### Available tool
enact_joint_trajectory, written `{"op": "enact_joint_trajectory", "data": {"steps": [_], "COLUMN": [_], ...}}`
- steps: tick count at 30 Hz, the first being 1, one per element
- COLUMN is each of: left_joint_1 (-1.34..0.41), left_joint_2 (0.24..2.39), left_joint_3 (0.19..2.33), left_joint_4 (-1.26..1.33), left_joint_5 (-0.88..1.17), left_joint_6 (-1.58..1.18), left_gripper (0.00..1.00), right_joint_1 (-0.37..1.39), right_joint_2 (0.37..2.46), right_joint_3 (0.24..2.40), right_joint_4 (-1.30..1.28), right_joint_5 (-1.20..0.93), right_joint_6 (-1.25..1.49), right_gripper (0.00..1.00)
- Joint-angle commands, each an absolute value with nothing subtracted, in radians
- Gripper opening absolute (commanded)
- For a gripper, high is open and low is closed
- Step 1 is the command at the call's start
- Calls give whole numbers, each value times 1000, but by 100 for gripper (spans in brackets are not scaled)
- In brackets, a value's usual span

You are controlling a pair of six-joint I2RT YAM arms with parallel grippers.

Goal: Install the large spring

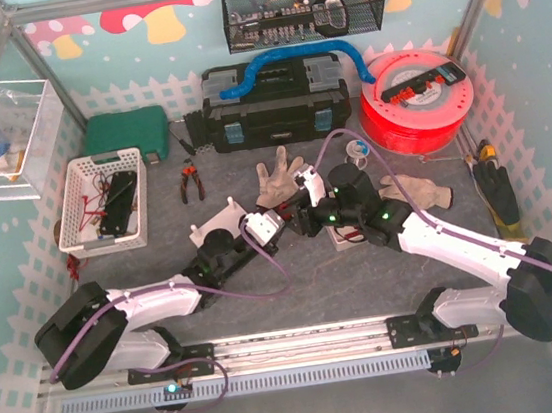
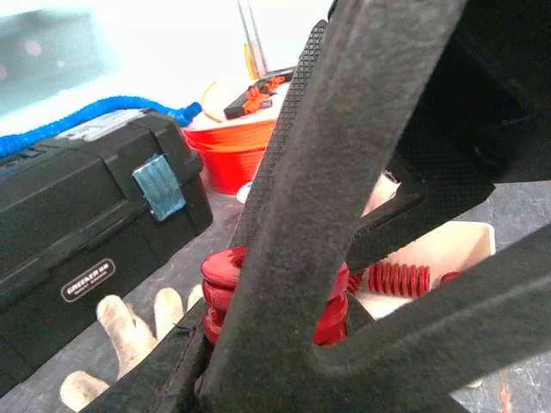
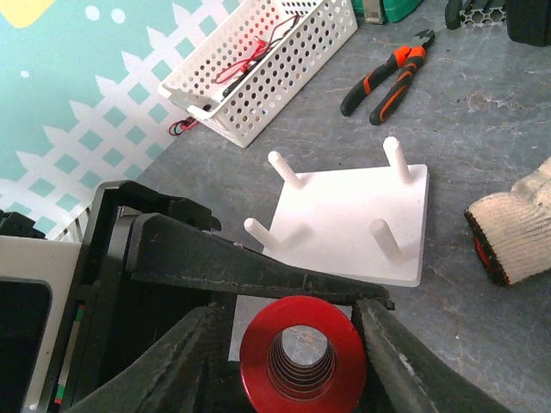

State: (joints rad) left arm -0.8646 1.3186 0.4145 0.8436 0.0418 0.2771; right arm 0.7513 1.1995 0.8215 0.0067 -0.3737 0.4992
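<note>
The large red spring (image 3: 258,361) stands on end between the fingers of my right gripper (image 3: 293,327), which is opening. One finger (image 3: 258,271) of my left gripper lies across its far rim. In the left wrist view the spring (image 2: 225,274) sits between dark fingers, and my left gripper (image 2: 258,331) looks shut on it. Both grippers meet at mid-table, left (image 1: 290,217) and right (image 1: 309,212). The white plate with four bare pegs (image 3: 353,206) lies just beyond, also visible from above (image 1: 231,212). A white tray (image 2: 456,245) holds smaller red springs (image 2: 399,280).
A black toolbox (image 1: 273,101) and a red filament spool (image 1: 414,99) stand at the back. A white basket (image 1: 104,202) is at the left, with pliers (image 1: 189,182) beside it. Work gloves (image 1: 278,181) lie behind the grippers, with another glove to the right (image 1: 415,189).
</note>
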Motion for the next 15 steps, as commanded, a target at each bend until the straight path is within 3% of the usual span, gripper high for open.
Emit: {"op": "enact_joint_trajectory", "data": {"steps": [1,7,9,12,15], "left_joint_1": [-867,-868,-867,-868,-868], "left_joint_2": [1336,1351,1358,1369,1378], "left_joint_3": [435,435,436,446,491], "left_joint_4": [861,880,885,872,785], "left_joint_5": [45,45,46,48,38], "left_joint_6": [243,234,229,211,180], "left_gripper": [0,0,0,2,13], "right_joint_1": [761,761,761,762,780], "right_joint_2": [1178,1181,1172,1171,1205], "right_joint_3": [808,797,792,794,856], "right_joint_4": [115,119,135,143,26], "right_joint_5": [-458,-409,-385,-364,-258], "right_joint_6": [528,540,551,542,472], "right_gripper": [46,42,31,0,0]}}
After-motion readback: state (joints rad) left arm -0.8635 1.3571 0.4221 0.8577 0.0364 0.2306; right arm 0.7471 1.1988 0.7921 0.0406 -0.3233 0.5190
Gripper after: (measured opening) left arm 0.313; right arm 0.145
